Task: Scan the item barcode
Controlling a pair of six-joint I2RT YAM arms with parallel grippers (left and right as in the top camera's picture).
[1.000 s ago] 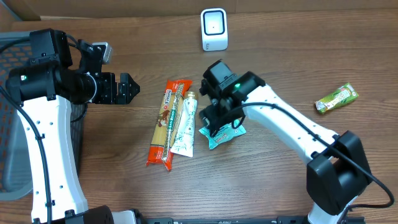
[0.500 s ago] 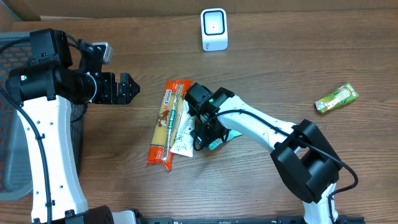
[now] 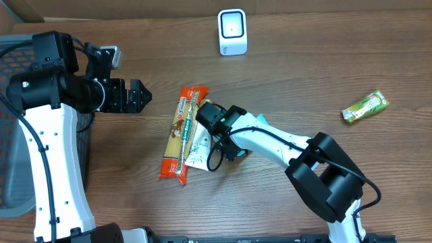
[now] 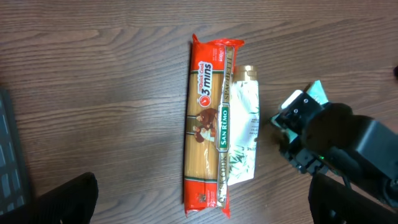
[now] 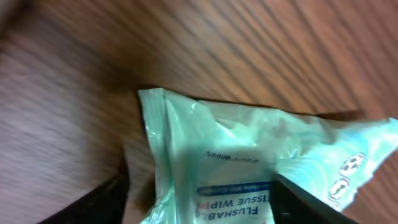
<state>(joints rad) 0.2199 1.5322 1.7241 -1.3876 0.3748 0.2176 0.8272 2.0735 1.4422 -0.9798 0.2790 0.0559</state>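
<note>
- In the middle of the surface (image 3: 304, 67), the right hand (image 3: 224, 135) points down over a light green pack of wipes (image 5: 249, 155).
- The right wrist view shows this hand's two fingers (image 5: 93, 202) apart, with the pack lying flat between them. There is a small gap between one finger and the pack's edge. The other finger is right at the pack, and I cannot tell if it touches.
- The pack has blue words on it. From above it is mostly hidden under the arm, and only a green corner (image 4: 317, 92) peeks out.
- Just beside the right hand lies a white pouch with a gold cap (image 4: 245, 134). It touches a long red and orange pack of spaghetti (image 3: 181, 135) on its other side.
- The left hand (image 3: 140, 96) hangs in the air near the left edge, well apart from the wipes. Its fingers are spread wide with nothing in them.
- A dark mesh basket (image 3: 10, 67) stands at the left edge, behind the left arm.
- A small white scanner (image 3: 233, 32) stands upright near the far edge, well apart from the wipes.
- A green snack bar (image 3: 365, 106) lies alone near the right edge.
</note>
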